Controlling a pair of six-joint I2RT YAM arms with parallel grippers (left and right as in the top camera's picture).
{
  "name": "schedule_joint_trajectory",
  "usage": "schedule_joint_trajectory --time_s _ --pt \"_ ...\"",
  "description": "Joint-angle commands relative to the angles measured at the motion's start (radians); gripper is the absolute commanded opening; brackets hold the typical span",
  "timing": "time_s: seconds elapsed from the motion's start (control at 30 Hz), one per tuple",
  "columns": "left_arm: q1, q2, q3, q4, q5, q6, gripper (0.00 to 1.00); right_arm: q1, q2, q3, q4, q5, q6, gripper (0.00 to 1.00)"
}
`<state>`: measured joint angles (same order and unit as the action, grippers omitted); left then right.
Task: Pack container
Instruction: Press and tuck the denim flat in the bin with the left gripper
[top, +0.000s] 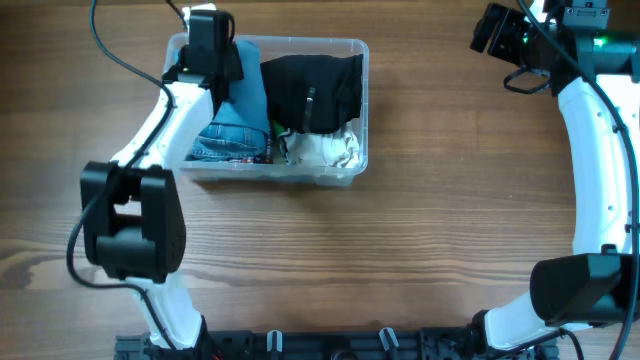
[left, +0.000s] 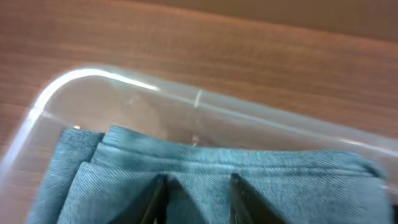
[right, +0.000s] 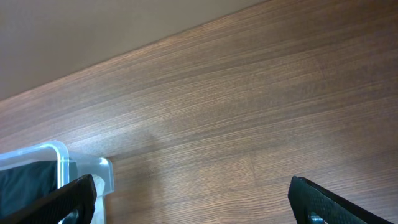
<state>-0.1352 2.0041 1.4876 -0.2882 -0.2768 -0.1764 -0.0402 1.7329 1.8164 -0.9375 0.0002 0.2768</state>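
The container (top: 363, 110), a clear plastic bin, stands at the back left of the table. It holds folded blue denim (top: 243, 100) on its left side, a black garment (top: 312, 85) at the back right and white cloth (top: 325, 150) at the front right. My left gripper (top: 212, 55) is down inside the bin over the denim. In the left wrist view its fingertips (left: 198, 177) stand a narrow gap apart, pressed onto the denim (left: 261, 163) near the bin's far wall (left: 199, 99); a grip on the cloth does not show. My right gripper (top: 497, 32) hovers wide open and empty at the back right.
In the right wrist view the open right gripper (right: 193, 186) is over bare wooden table, with the container's corner (right: 59, 152) at the lower left. Both arm bases stand along the table's front edge.
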Motion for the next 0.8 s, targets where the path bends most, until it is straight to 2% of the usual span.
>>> schedule_joint_trajectory --time_s 0.0,0.1,0.2,0.3,0.37,0.4,0.47,0.5,0.6,0.77 --pt "0.035 0.134 0.003 -0.017 0.053 0.013 0.31 0.002 -0.001 0.008 0.003 -0.008 0.014 1.00" --pt "0.034 0.168 0.003 -0.018 0.052 0.013 0.33 0.002 -0.001 0.008 0.003 -0.008 0.013 1.00" --pt "0.034 0.130 0.003 -0.023 0.051 0.013 0.36 0.002 -0.001 0.008 0.003 -0.008 0.014 1.00" --pt "0.032 -0.005 0.003 -0.064 0.052 0.013 0.39 0.002 -0.001 0.008 0.003 -0.008 0.014 1.00" --pt "0.030 -0.159 0.003 -0.145 0.052 0.013 0.47 0.002 -0.001 0.008 0.003 -0.008 0.014 1.00" --pt "0.029 -0.212 0.003 -0.183 0.053 0.012 0.54 0.002 -0.001 0.008 0.003 -0.008 0.014 1.00" --pt "0.023 -0.322 0.003 -0.294 0.057 0.002 0.77 0.002 -0.001 0.008 0.003 -0.008 0.014 1.00" --pt "0.021 -0.398 0.003 -0.394 0.073 -0.022 1.00 0.002 -0.001 0.008 0.003 -0.008 0.014 1.00" --pt "0.019 -0.551 0.003 -0.575 0.198 -0.022 1.00 0.002 -0.001 0.008 0.003 -0.008 0.014 1.00" --pt "0.019 -0.700 0.003 -0.720 0.391 -0.022 1.00 0.002 -0.001 0.008 0.003 -0.008 0.014 1.00"
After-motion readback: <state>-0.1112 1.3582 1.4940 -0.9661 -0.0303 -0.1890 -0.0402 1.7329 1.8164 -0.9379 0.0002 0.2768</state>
